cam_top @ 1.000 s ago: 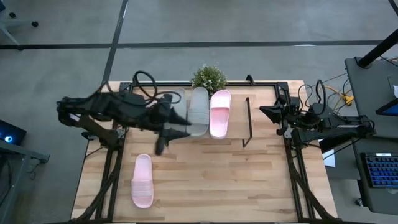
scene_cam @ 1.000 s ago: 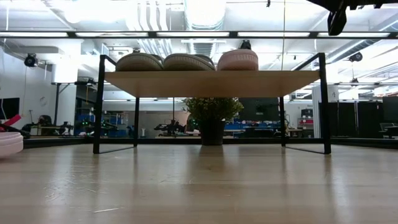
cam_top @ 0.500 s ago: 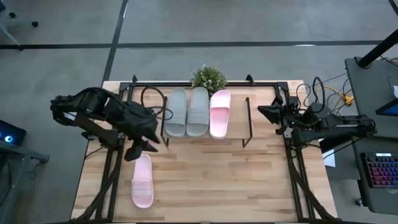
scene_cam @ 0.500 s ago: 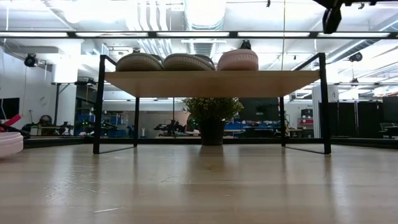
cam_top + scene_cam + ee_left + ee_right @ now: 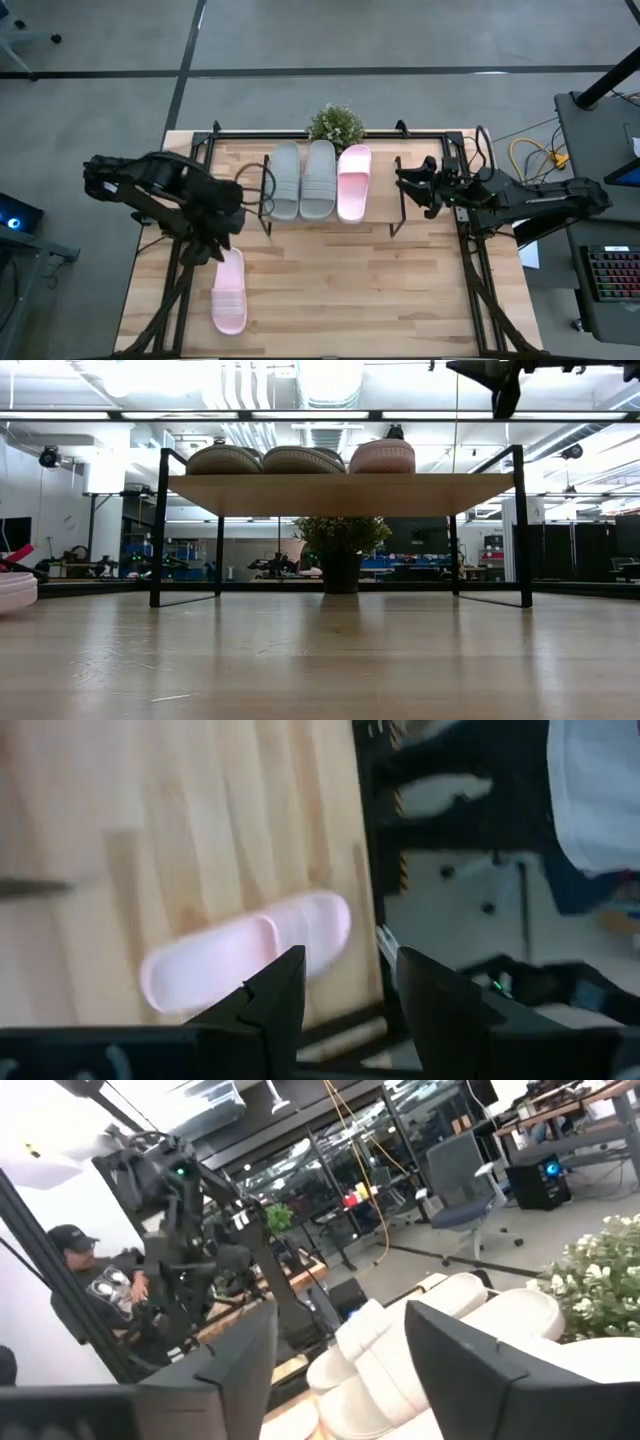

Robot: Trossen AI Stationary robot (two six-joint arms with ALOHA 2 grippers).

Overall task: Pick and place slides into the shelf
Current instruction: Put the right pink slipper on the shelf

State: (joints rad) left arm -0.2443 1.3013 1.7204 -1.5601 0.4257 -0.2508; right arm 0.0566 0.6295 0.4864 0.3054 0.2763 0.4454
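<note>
The left gripper [image 5: 214, 247] is hovering over the heel end of the last pale pink soft slide sandal [image 5: 228, 291], which is lying alone on the light wooden tabletop [image 5: 340, 290], out in front of the low rack shelf with its plank top and thin black metal legs [image 5: 403, 196]. Its two dark fingers [image 5: 278, 988] are standing parted with nothing between them, and in the wrist view the pink sandal [image 5: 243, 961] is showing just past them; I take it the arm is lining up for a grasp, the opening set to go over the foam.

On the shelf, two grey-green slide sandals [image 5: 303, 180] are lying side by side with the other pale pink slide [image 5: 353, 181] touching the right one of them. They are packed toward the shelf's left end, which leaves a bare strip of plank at its right end, room enough, I judge, for the fourth. A small green potted plant [image 5: 335, 125] is standing just behind the shelf.

The right gripper [image 5: 408, 181] is hanging above the shelf's right end, beside the bare strip, holding nothing, its fingers apart. From the table-level camera it [image 5: 503, 395] is showing well above the plank [image 5: 340, 493].
</note>
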